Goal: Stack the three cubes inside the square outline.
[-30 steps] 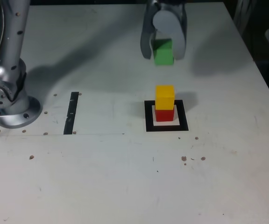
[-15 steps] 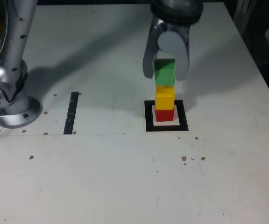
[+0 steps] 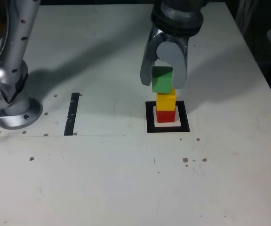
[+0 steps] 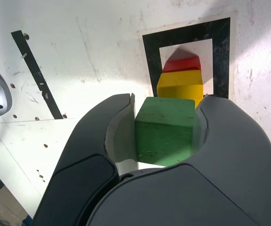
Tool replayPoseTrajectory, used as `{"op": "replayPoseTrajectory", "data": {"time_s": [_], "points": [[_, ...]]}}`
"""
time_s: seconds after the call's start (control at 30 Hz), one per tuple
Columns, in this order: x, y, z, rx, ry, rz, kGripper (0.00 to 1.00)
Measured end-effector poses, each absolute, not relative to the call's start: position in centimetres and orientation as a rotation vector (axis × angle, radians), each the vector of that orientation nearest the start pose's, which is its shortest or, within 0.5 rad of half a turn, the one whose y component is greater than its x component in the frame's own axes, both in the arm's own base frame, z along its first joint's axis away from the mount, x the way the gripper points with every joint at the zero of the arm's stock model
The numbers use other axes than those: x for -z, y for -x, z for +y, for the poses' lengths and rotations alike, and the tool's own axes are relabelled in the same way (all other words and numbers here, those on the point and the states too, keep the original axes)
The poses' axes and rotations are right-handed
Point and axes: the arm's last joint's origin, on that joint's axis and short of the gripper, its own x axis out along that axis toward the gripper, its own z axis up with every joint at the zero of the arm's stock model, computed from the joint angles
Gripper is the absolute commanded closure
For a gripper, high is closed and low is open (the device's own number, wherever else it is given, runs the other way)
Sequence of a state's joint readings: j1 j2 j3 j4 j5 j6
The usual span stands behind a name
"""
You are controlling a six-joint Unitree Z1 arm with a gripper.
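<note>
Above yellow cube (image 3: 166, 99), green cube (image 3: 162, 79) tilted, clamped

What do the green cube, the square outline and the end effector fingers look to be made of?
Green cube: matte, finely speckled faces with soft edges, possibly painted wood or foam; unclear which.
Square outline: thick black tape, flat and slightly glossy, on the white table.
End effector fingers: smooth dark grey moulded plastic, apparently.

the arm (image 3: 13, 56) runs off the frame's top edge; the yellow cube (image 4: 180, 84) hides most of the red cube (image 4: 182, 63).
</note>
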State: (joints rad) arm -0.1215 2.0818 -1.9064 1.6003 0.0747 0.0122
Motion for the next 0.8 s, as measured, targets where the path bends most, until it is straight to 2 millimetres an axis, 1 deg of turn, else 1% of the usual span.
{"op": "replayPoseTrajectory", "data": {"time_s": [0.17, 0.57, 0.8], "points": [[-30.4, -37.3, -4.0, 0.039, -0.182, 1.786, 0.71], [-29.9, -37.7, -4.0, 0.035, -0.186, 1.791, 0.70], [-29.7, -38.0, -4.0, 0.033, -0.189, 1.786, 0.68]]}}
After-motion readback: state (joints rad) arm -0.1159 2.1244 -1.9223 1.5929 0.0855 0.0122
